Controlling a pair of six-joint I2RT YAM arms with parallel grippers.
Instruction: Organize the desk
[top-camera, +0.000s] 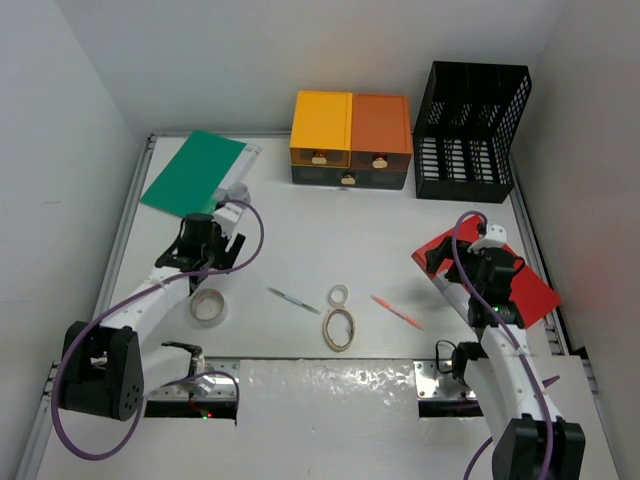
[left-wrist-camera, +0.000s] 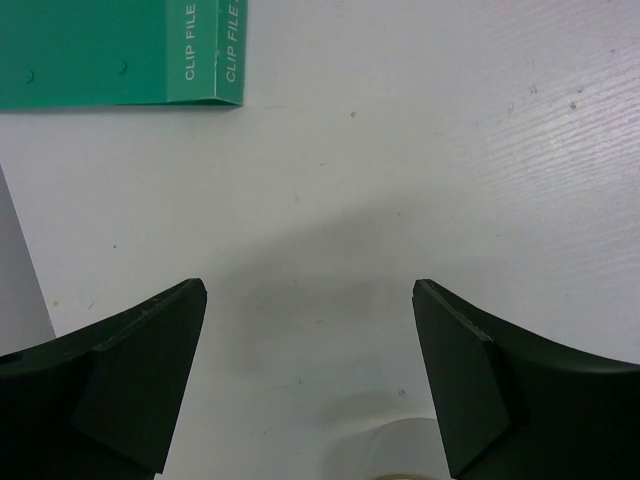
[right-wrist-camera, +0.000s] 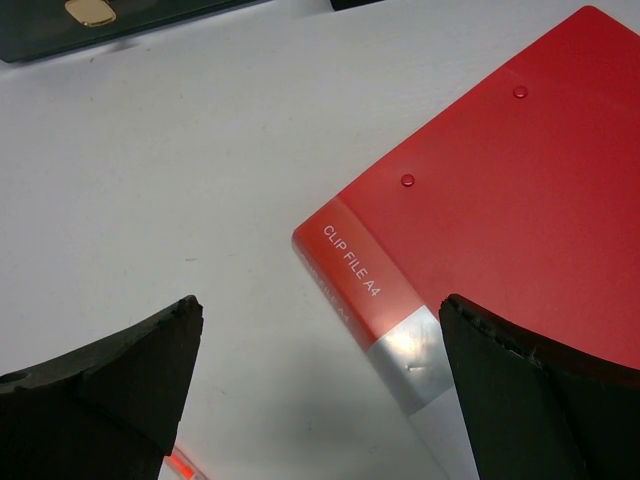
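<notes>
Desk (top-camera: 300, 230): white, railed; long axis seemingly left-right. Left gripper (left-wrist-camera: 310, 290): fingers wide, empty, near green clip file (left-wrist-camera: 100, 50). Right gripper (right-wrist-camera: 320, 300): fingers wide, empty, over corner of red clip file (right-wrist-camera: 500, 200).

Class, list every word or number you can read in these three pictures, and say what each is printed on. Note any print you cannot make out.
"CLIP FILE": on the green folder, printed twice side by side near its corner, both running off the picture's top edge.
"CLIP FILE A4": on the red folder, in white letters by its spine.
A second line along the red folder's edge is too blurred to read.
Any print on the pen is too small to read.
</notes>
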